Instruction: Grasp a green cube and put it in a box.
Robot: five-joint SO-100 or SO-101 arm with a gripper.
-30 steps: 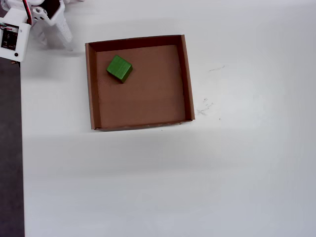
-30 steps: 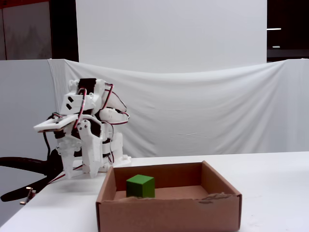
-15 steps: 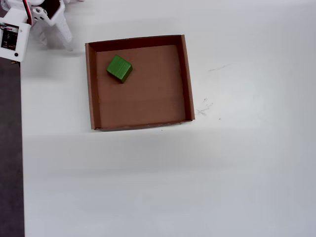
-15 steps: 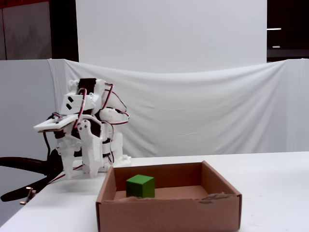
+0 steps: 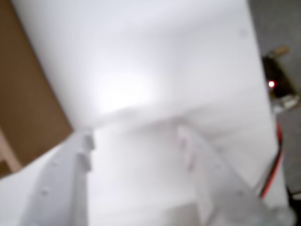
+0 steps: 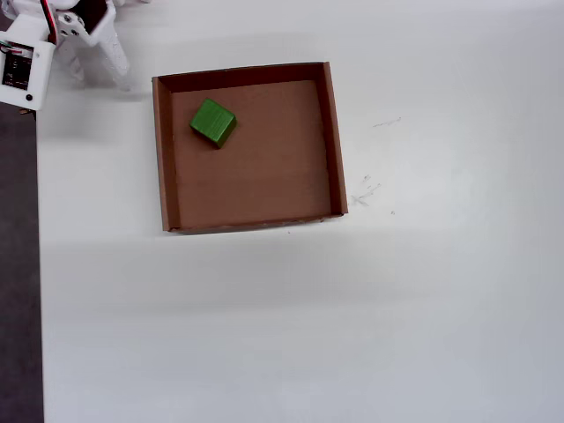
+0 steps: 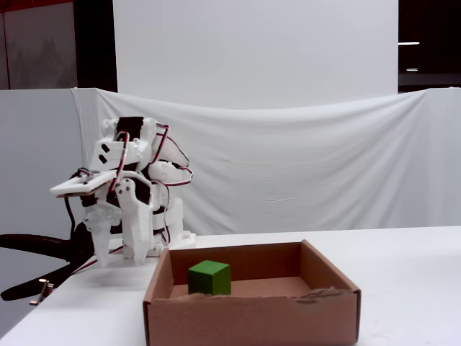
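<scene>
Overhead view, L to R: arm [image 6: 53, 40] folded at top-left corner of the table [image 6: 423, 308], its claw [image 6: 92, 66] pointing down at the tabletop just outside the box's [image 6: 335, 141] upper-left corner. Next, the box, a shallow brown cardboard tray. Inside it, near the upper-left corner, sits the green cube [image 6: 213, 122], turned slightly askew, flat on the bottom, close to but apart from the walls. R of the box: bare table w/ a few faint pencil-like marks [image 6: 366, 189].

Fixed view, L to R: arm [image 7: 126, 202] tucked behind the box's [image 7: 252, 324] left end; cube [image 7: 209, 277] rests in the left part of the tray, nothing touching it.

Wrist view: claw [image 5: 136, 141] w/ both fingers spread apart over white table, nothing between them; brown box wall [image 5: 28, 108] at left edge. Blurred, but the gap is plain.

Step in hand, as judged: cube already lies in the box, claw empty and parked, i.e. placing looks done, arm at rest. Next move, if any, calls for no more than holding this folded pose clear of the box; no regrasp seems needed.
</scene>
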